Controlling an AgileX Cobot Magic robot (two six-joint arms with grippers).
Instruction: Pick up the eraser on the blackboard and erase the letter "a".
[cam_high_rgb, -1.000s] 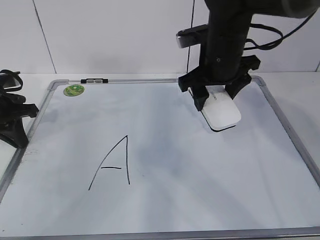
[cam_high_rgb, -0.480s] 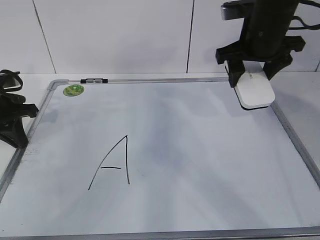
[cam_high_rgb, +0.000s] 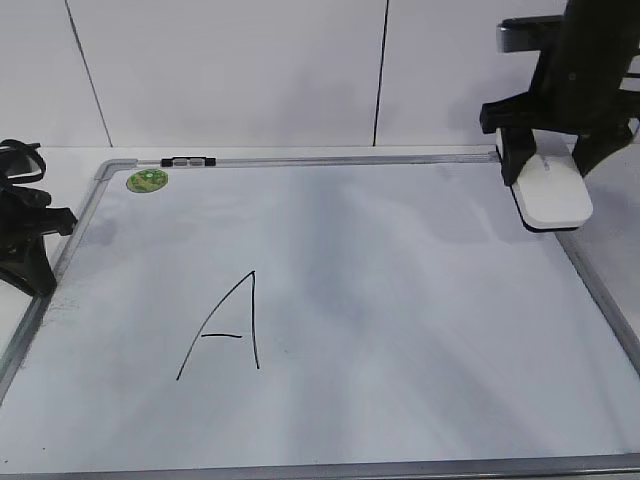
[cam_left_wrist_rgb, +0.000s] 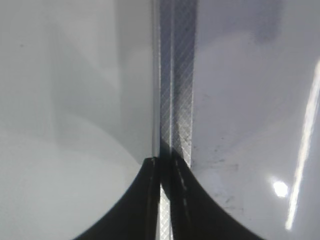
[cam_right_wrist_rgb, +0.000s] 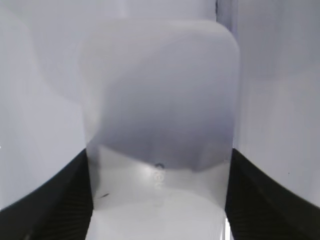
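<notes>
The white eraser (cam_high_rgb: 552, 197) is clamped between the black fingers of my right gripper (cam_high_rgb: 549, 170), over the right frame of the blackboard (cam_high_rgb: 400, 330) near its top right corner. The right wrist view is filled by the eraser (cam_right_wrist_rgb: 160, 125), with my right gripper (cam_right_wrist_rgb: 160, 200) shut on its two sides. No letter "a" shows on the board; only a large capital "A" (cam_high_rgb: 225, 330) is drawn at lower left. At the board's left edge rests my left gripper (cam_high_rgb: 30, 250), and it is shut (cam_left_wrist_rgb: 162, 165) over the grey frame (cam_left_wrist_rgb: 177, 75).
A round green sticker (cam_high_rgb: 147, 181) and a small black-and-silver clip (cam_high_rgb: 189, 160) sit at the board's top left. A white wall stands close behind the board. Faint grey smudges cover the board's middle.
My right gripper has carried the eraser from the upper middle of the board rightwards and a little up, to the right frame. The left arm has not moved.
</notes>
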